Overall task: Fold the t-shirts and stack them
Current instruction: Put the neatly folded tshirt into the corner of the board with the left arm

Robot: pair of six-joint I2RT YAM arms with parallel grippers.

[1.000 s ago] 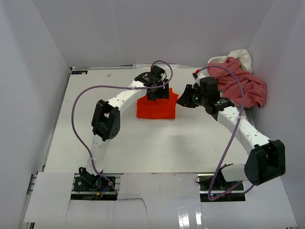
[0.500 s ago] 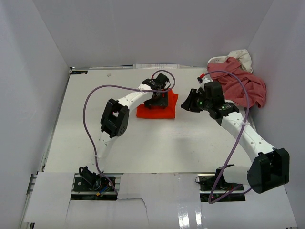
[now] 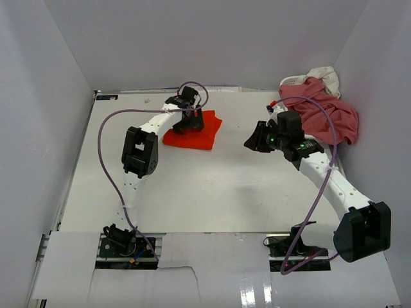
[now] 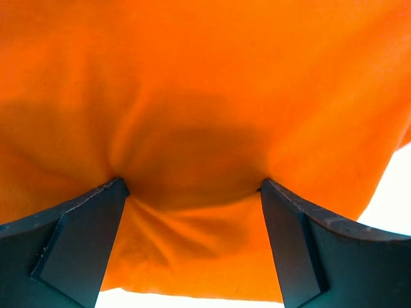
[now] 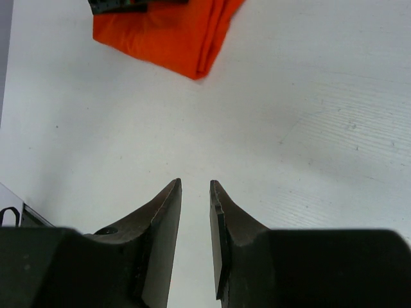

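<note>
Overhead view: the folded orange-red t-shirt [image 3: 200, 131] lies on the far part of the white table [image 3: 192, 192], left of centre. The left arm reaches far forward with its elbow raised, and the left gripper [image 3: 186, 120] comes down on the middle of the shirt. The right arm stretches up the right side and bends inward, so the right gripper [image 3: 252, 142] hangs above bare table, well apart from the shirt. At the far right corner a rose-pink t-shirt [image 3: 327, 115] and a cream-white t-shirt [image 3: 324, 75] are heaped over a white basket [image 3: 290, 81].

Left wrist view alone shows that the fingers [image 4: 77, 244] stand wide apart, tips pressed into the orange cloth, which puckers between them.

Right wrist view alone shows that the fingers [image 5: 160, 231] are nearly together, with a narrow slit between them and nothing in it.
</note>
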